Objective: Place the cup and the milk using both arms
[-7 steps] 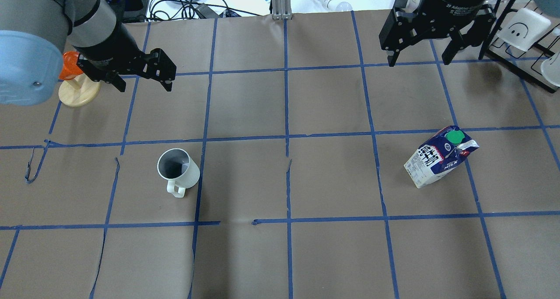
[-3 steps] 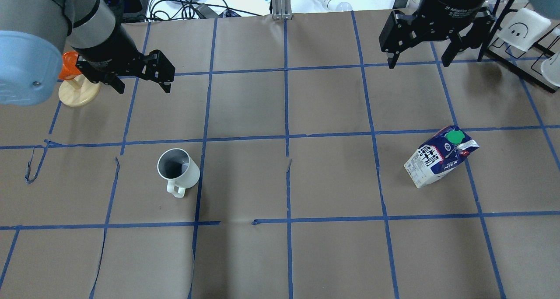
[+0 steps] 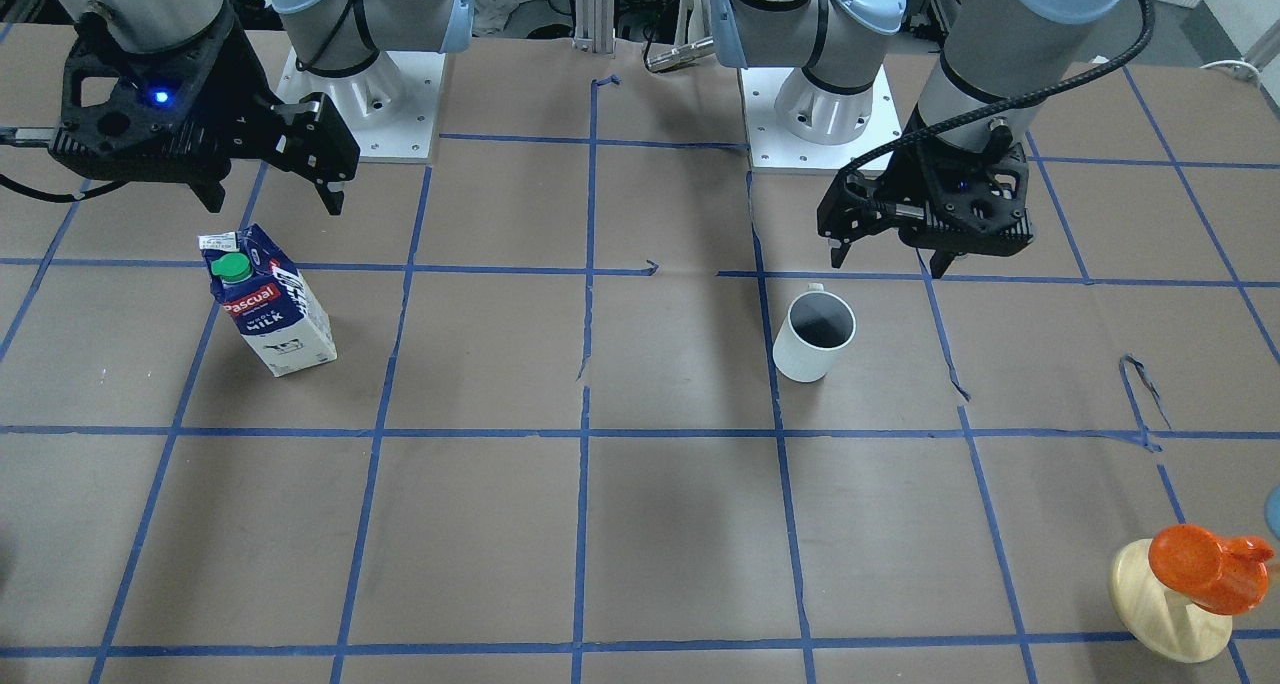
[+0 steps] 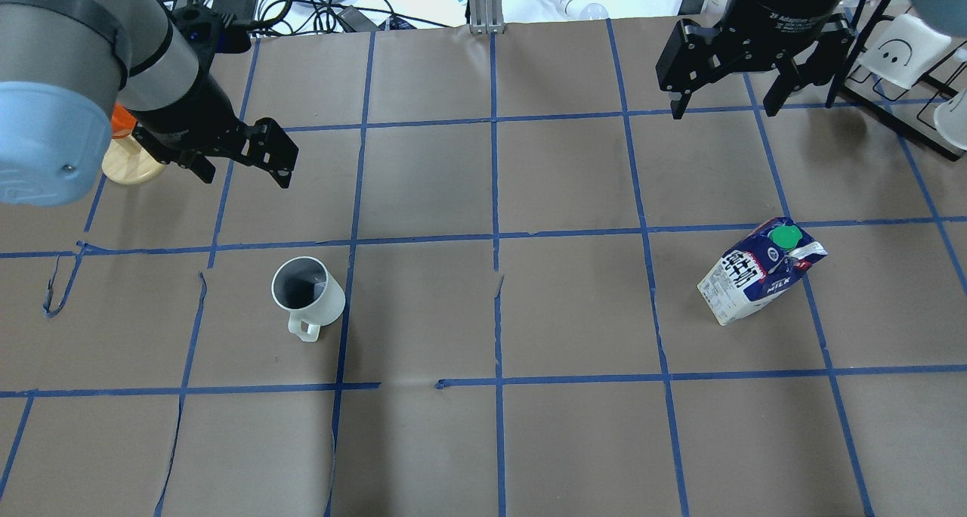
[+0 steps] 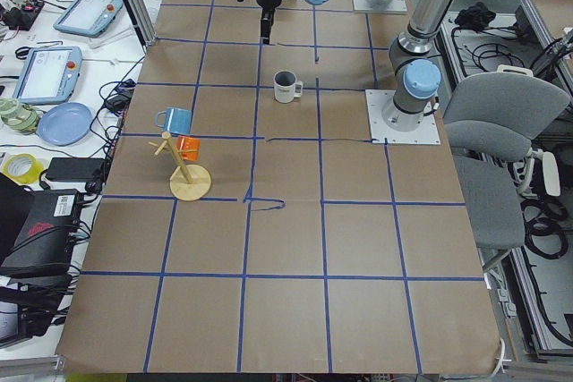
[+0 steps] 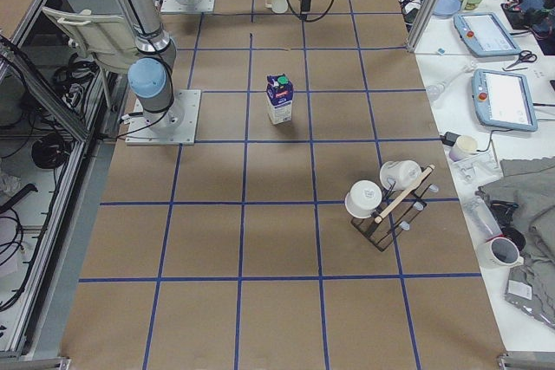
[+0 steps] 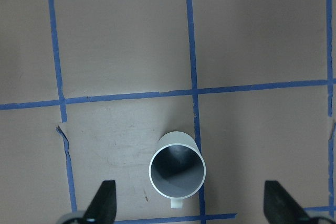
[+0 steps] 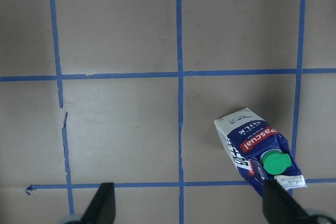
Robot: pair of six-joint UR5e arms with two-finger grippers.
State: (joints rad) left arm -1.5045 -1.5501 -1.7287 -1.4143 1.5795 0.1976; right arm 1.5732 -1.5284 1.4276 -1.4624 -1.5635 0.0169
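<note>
The white cup with a dark grey inside stands upright left of centre on the brown table, handle toward the robot; it also shows in the front view and the left wrist view. My left gripper is open and empty, hovering above the table just beyond the cup. The blue and white milk carton with a green cap stands on the right, also in the right wrist view. My right gripper is open and empty, high above the table beyond the carton.
A wooden stand with an orange cup-like thing stands at the far left, behind my left arm. A black rack with white mugs stands at the far right. Blue tape lines divide the table into squares.
My left gripper has moved a little toward the robot, closer to the cup. The right gripper has barely moved. Cup and milk have not moved.
</note>
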